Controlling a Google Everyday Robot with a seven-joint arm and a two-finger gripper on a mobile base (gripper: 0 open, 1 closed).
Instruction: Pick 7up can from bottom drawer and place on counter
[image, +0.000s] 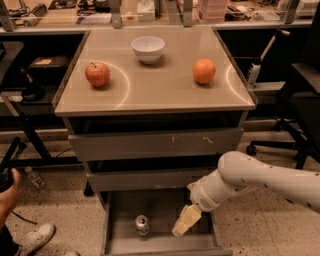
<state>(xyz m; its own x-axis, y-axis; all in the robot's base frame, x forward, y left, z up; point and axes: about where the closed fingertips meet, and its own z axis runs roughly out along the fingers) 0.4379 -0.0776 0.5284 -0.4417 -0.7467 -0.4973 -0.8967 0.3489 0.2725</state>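
the small silvery-grey metal 7up can (143, 225) is seen upright on the floor of the pulled-out grey metal bottom drawer (125, 207), in the lower middle of the frame. it is placed left of the drawer's centre, with bare floor on every side and the low walls kept apart from it.

the cream-coloured gripper (185, 221) of the smooth white robot arm (250, 177) is held low in the drawer's right half, near the can on its right and not touching it. whether it is spread or pressed together cannot be told. the arm is stretched in from the right edge of the frame, across the drawer's right wall.

directly above, a closed grey drawer front with white scratches (155, 142) is set. the glossy tan-beige counter (165, 95) is seen in the upper middle. on it a red apple (97, 74) at the left, a white bowl (148, 49) at the back and an orange (204, 71) at the right are spaced well apart, and the front strip is left bare.

a person's hand (7, 192) and a white shoe (37, 237) are found at the lower left, and a black chair (300, 95) at the right.
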